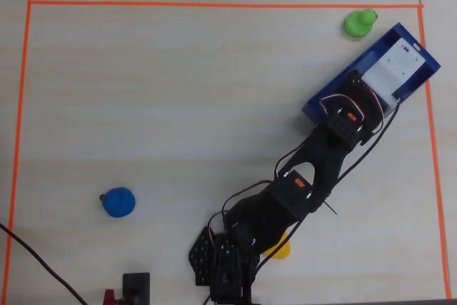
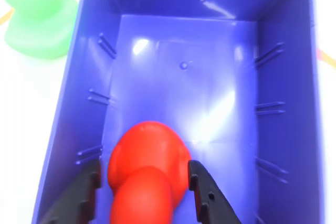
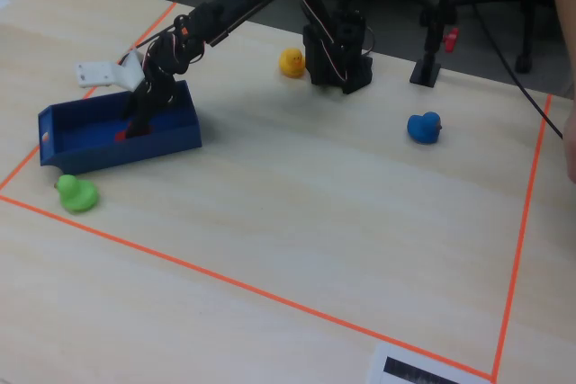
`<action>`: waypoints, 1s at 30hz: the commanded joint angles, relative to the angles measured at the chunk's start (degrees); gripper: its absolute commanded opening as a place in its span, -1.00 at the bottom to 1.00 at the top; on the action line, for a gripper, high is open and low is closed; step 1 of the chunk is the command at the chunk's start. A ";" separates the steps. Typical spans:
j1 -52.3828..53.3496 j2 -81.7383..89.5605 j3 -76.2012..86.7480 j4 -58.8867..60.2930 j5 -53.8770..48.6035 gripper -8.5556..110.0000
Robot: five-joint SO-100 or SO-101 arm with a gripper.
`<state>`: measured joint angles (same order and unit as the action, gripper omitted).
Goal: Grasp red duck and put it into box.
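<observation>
In the overhead view, the black arm reaches from the bottom of the picture up to the right, and its end with a white part is over the blue box, which lies tilted near the right line of the orange tape on the light wooden desk. The green duck stands just beside the box, at its upper left, the blue duck is far away at the lower left, and the yellow duck is partly hidden under the arm near its base; the red duck is not seen here. In the wrist view, the red duck is inside the box, low over the blue bottom near the near end, and I cannot tell if it rests on the bottom. The gripper has its two black fingers one on each side of the duck, close against it, so they seem to pinch it. The green duck is outside the left wall. In the fixed view, the box is at the left of the desk, the arm bends down into it, and only a small piece of red shows inside. The green duck is near the box's near left corner, the yellow duck is beside the arm's base, and the blue duck is well apart at the right.
</observation>
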<state>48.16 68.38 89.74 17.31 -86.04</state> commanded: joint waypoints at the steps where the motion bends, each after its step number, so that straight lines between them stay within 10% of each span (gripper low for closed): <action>1: 0.62 2.90 -6.33 4.13 0.88 -0.48; 7: -2.37 12.66 -15.29 12.66 13.54 -0.85; 14: -20.83 36.04 -13.54 36.39 17.67 -0.85; 30: -53.09 105.29 70.84 56.16 2.37 -0.85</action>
<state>-4.66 159.35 145.11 73.04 -81.91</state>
